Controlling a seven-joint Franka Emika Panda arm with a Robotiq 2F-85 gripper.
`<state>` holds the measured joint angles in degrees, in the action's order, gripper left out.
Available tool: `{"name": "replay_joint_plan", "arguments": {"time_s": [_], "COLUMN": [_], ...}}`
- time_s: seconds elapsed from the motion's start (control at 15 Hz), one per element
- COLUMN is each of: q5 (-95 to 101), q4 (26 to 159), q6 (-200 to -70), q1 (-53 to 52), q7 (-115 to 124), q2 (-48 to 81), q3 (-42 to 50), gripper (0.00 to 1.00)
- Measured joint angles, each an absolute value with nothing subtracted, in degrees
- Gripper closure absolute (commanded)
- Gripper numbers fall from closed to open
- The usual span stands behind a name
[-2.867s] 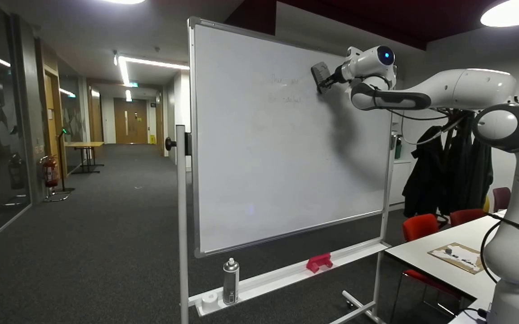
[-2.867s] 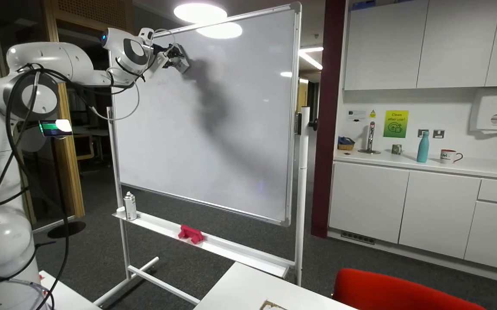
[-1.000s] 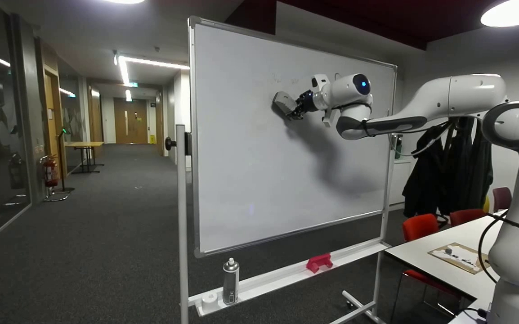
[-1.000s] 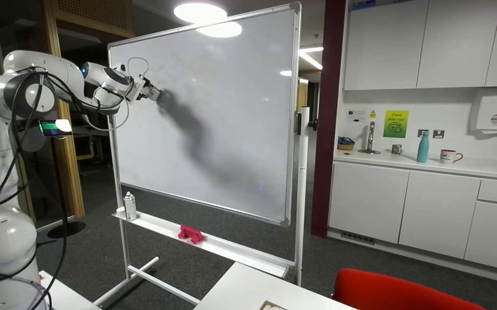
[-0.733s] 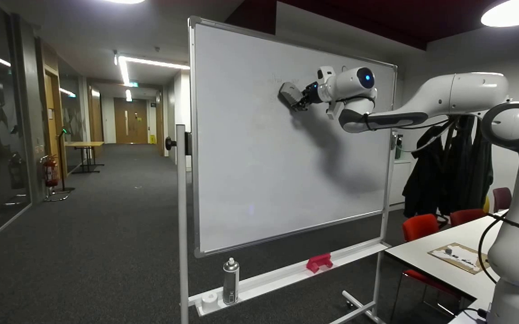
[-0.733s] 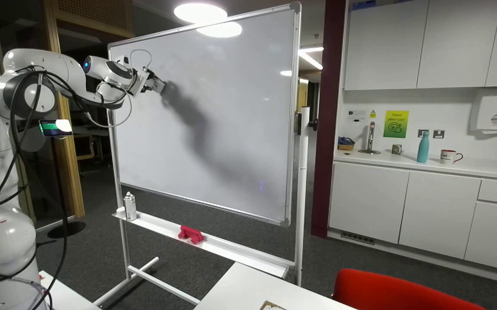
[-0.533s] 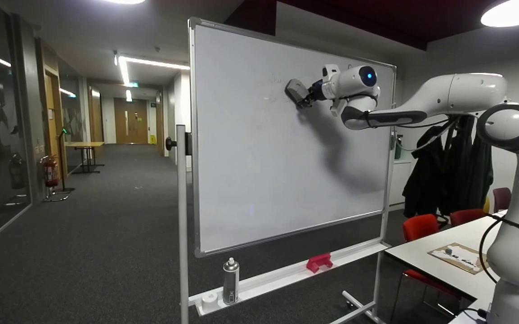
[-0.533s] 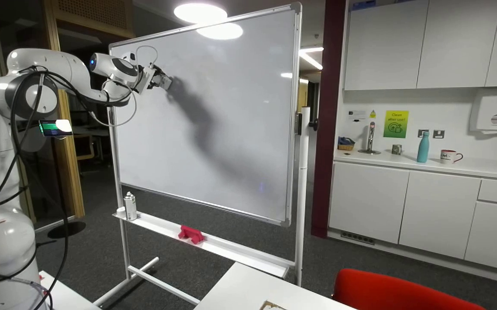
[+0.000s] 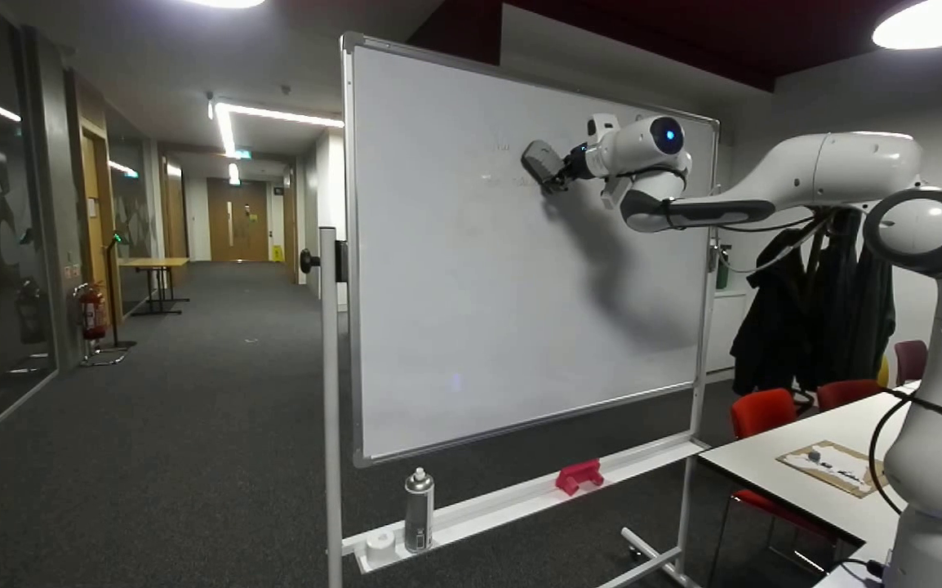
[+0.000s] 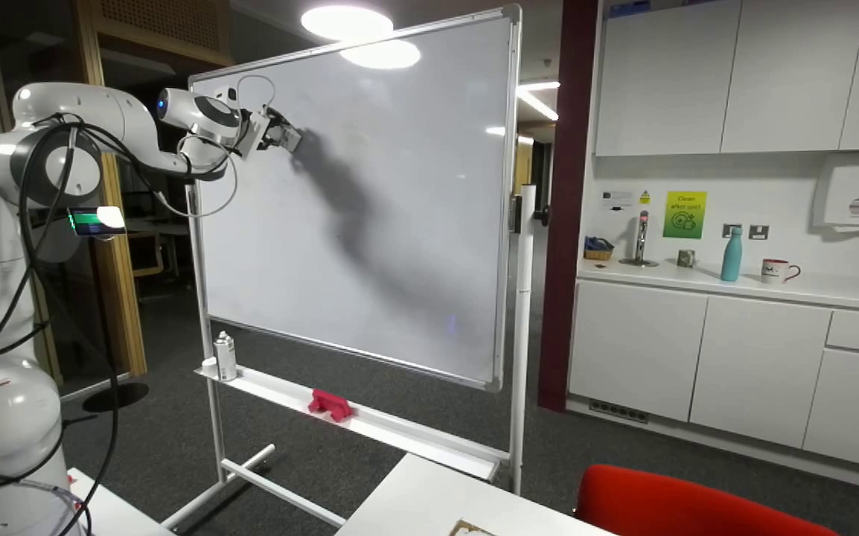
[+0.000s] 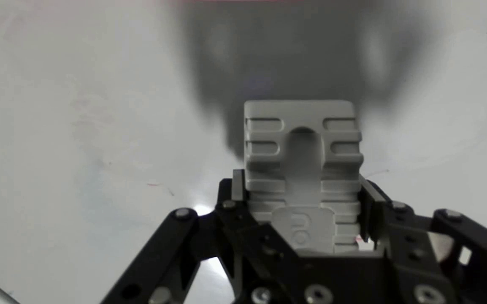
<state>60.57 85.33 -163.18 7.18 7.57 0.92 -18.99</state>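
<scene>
Had the eraser (image 9: 539,160) in my claw (image 11: 304,190), clamped from both sides, far end sticking out past the tips in the wrist view. It sat tilted at the upper half of the whiteboard (image 9: 471,310); couldn't tell if its face touched the surface. Faint writing (image 9: 502,148) was just left of it in an exterior view.

Edges: eraser was nearer the top edge (image 10: 467,20) than the bottom edge (image 9: 520,425), and well apart from the left edge (image 9: 349,163). In an exterior view my arm (image 9: 855,167) crossed in front of the right edge (image 10: 505,223).

Room: longest run of white went from below the eraser to the bottom, arm's shadow (image 10: 355,231) across it.

Lower down, well apart from the claw: tray (image 9: 495,512) carrying a can (image 9: 419,514) near one end, red block (image 9: 579,476) farther along. Tabletop (image 9: 838,423) was near the tray's other end, red chair (image 9: 763,412) beside it.
</scene>
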Motion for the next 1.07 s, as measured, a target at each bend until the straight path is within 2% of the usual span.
{"name": "replay_joint_plan", "arguments": {"time_s": [0.4,1.07], "q5": [70.45,74.71], "q4": [87.76,92.10], "q6": [-163.18,-163.18], "q1": [6.75,6.58], "q7": [11.08,11.52], "q2": [0.86,0.05], "q3": [-19.00,-19.07], "gripper": [0.65,0.65]}}
